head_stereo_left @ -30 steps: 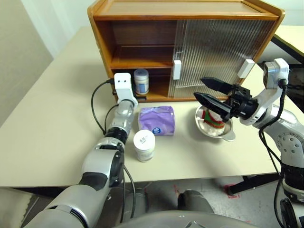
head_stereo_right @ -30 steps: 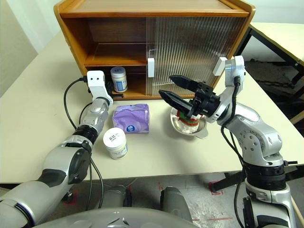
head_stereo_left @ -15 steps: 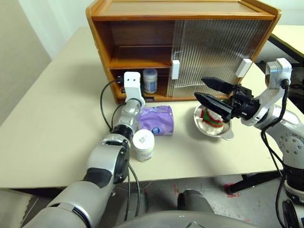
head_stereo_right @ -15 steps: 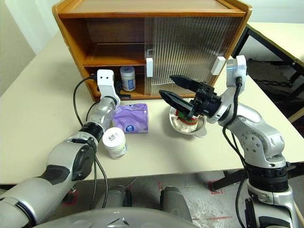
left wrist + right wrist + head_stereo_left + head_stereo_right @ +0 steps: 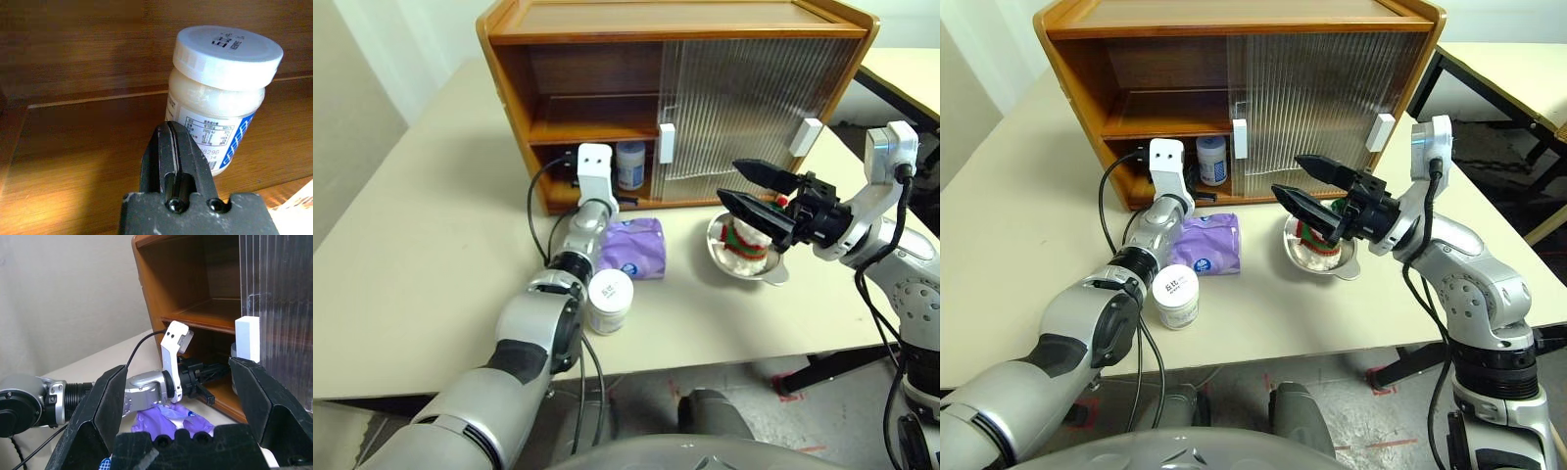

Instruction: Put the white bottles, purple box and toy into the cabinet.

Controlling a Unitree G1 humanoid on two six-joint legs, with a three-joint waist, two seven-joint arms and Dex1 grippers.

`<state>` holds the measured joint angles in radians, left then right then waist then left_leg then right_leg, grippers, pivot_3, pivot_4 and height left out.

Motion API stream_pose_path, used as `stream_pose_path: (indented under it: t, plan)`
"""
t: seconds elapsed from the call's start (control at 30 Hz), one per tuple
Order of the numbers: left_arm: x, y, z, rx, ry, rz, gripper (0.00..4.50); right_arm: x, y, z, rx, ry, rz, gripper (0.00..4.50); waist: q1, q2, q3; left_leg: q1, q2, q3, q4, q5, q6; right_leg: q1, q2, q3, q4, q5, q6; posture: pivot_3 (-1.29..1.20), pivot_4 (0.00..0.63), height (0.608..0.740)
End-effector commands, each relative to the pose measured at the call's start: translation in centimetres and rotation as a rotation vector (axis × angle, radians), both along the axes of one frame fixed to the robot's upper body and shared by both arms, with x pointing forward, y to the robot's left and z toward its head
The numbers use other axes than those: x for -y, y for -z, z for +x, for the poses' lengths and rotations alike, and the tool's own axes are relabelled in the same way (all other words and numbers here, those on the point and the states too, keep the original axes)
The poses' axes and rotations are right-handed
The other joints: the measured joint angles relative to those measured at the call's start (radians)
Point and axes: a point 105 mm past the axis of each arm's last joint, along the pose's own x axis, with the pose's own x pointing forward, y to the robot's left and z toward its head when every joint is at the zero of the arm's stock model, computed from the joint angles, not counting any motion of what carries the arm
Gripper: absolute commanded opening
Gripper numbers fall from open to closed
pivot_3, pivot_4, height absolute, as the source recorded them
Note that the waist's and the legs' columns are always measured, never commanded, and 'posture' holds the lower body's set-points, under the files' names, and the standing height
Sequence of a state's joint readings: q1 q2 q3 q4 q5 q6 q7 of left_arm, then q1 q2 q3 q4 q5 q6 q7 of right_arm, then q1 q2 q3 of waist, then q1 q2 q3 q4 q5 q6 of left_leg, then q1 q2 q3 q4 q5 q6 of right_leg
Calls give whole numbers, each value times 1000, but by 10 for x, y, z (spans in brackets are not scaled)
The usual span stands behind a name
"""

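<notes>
The wooden cabinet (image 5: pixel 666 20) stands at the back of the table with its left half open. One white bottle (image 5: pixel 220 98) stands on its lower shelf (image 5: pixel 628 164). My left gripper (image 5: pixel 171 131) is shut and empty, reaching level into that shelf just beside this bottle; the two touch. The other white bottle (image 5: pixel 609 300) stands on the table by my left forearm. The purple box (image 5: pixel 634 249) lies flat in front of the cabinet. The toy (image 5: pixel 744 243) sits in a steel bowl. My right gripper (image 5: pixel 729 181) hovers open above it.
The steel bowl (image 5: pixel 775 272) rests right of the purple box. Ribbed sliding doors (image 5: pixel 744 108) with white handles cover the cabinet's right half. A black cable (image 5: pixel 533 206) loops from my left wrist over the table (image 5: pixel 431 215). Another table (image 5: pixel 911 69) stands at the far right.
My left hand has slid to the right inside the lower shelf, pushing the bottle there along with it. The view has shifted too. My right gripper has stayed open above the bowl.
</notes>
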<state>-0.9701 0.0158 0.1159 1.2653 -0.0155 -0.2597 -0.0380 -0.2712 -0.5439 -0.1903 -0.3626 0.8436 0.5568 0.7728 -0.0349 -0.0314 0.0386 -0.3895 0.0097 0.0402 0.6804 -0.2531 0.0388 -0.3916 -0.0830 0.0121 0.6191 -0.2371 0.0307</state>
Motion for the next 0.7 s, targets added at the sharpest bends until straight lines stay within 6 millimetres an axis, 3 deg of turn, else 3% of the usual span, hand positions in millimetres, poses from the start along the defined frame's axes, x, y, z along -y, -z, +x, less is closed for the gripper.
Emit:
stream_pose_path:
  t: [0.03,0.7]
  plan:
    - [9,2,-1,-15,36,21,20,3,-4,-3,16,5,-3,4500,-2,0,0,0,0,0,0,0,0,0,0,0,0,0,0,-110,0,740]
    - [-12,-3,-5,59,-8,-57,20,-4,-1,0,4,-32,5,4500,0,0,0,0,1,0,0,0,0,0,0,0,0,2,1,-54,0,740]
